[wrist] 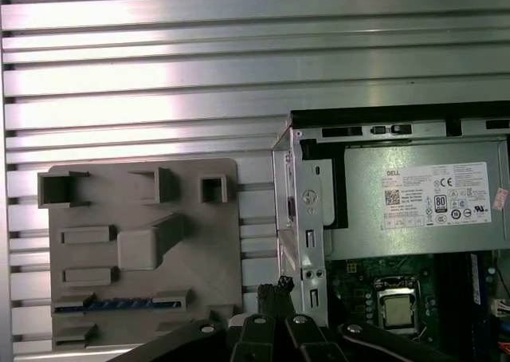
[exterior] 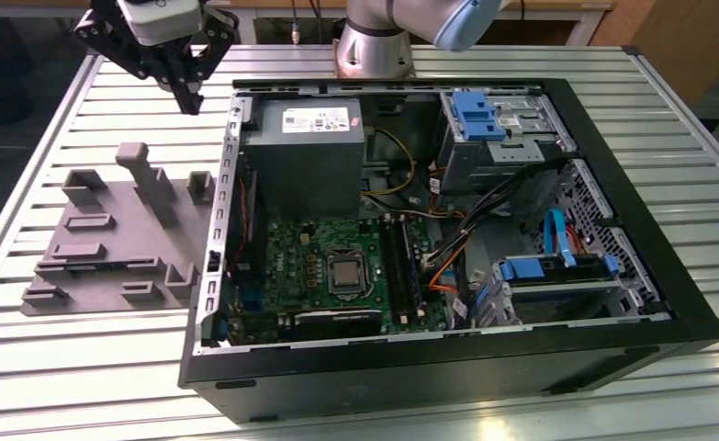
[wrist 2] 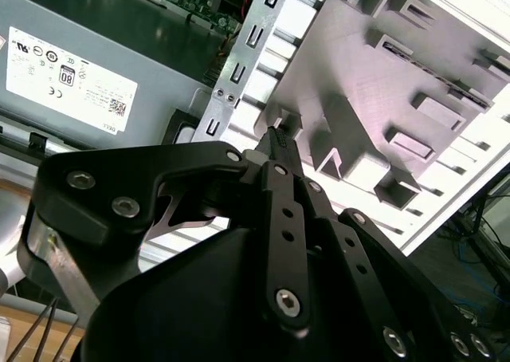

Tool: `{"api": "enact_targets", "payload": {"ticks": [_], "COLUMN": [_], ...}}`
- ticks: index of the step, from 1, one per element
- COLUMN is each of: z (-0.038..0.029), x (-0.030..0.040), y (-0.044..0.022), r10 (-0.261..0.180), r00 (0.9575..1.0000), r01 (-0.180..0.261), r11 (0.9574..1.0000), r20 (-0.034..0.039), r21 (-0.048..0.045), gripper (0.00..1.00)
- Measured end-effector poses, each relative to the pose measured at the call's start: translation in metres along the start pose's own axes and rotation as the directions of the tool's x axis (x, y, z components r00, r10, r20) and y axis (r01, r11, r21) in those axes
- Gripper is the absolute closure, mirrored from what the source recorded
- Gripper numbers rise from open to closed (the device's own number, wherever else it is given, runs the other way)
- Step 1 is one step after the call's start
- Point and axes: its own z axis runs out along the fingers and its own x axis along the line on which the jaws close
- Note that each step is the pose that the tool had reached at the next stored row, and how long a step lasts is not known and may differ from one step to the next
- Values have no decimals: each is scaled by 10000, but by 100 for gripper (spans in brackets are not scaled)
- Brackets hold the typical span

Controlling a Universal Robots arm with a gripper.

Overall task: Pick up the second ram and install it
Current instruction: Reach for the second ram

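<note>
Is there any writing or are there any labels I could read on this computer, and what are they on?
White label on the grey power supply: rows of fine print and certification marks, too small to quote reliably.
Motherboard: any markings too small to read.
Grey tray: no writing seen.

Arm [exterior: 377, 46] stretched toward the exterior view's left; jaws pointing down, pressed together, empty

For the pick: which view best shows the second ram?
First wrist view: from above, the second ram is a bluish strip in the grey fixture. In the exterior view it is too small to tell; in the second wrist view the hand overlaps that fixture.
</note>
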Motion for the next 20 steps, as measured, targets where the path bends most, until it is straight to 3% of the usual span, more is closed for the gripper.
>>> {"api": "enact_targets", "payload": {"ticks": [20], "z": [-1], "x": [108], "y": [-8], "r10": [0], "r00": [10000], "r01": [0], "r11": [10000], "r20": [1], "r21": [0], "gripper": [89]}}
